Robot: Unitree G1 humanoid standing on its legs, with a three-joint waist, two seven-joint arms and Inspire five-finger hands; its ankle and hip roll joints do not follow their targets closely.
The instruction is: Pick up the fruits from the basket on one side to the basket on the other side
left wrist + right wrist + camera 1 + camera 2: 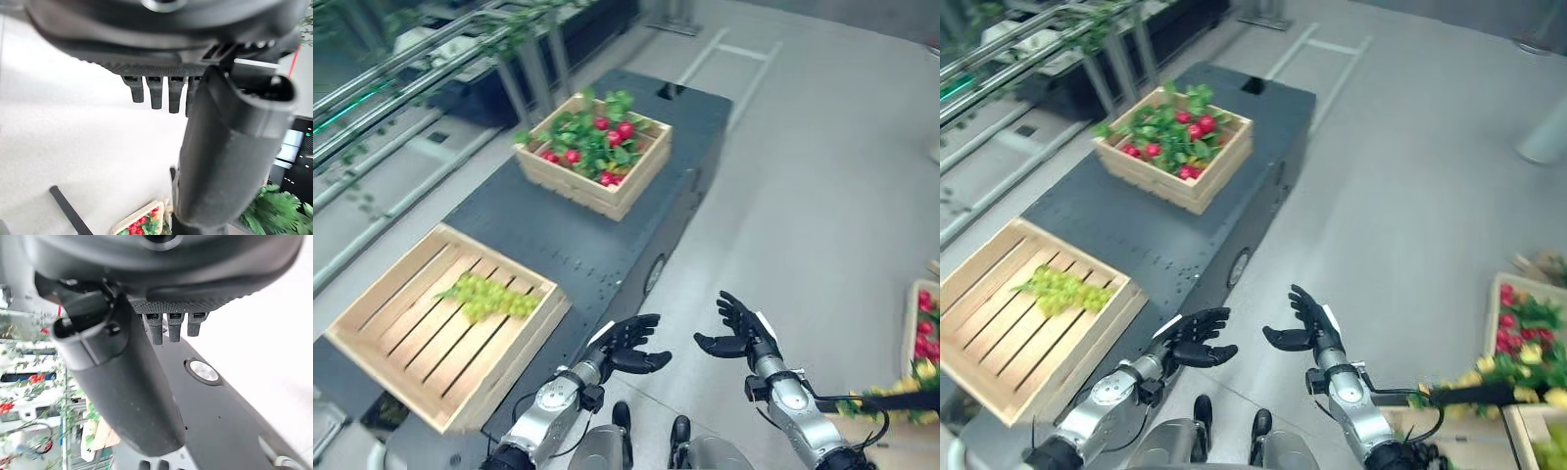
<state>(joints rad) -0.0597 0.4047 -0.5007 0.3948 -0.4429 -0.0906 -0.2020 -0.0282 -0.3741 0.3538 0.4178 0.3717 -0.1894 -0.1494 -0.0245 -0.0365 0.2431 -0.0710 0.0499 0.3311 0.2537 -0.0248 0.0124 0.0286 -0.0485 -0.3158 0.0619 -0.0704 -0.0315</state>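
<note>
Left eye view gives me the dark worktop (607, 235) first, with a slatted crate (440, 323) on its near left corner and a second crate (597, 152) toward the far end. Green grapes (489, 296) lie in the near crate; the far one holds red fruits (613, 132) among leaves. My left hand (628, 345) and right hand (736, 333) hover off the worktop's near right edge, fingers (641, 324) loosely spread, both empty.

Dark platform (607, 250), metal rails (401, 69) at left.
</note>
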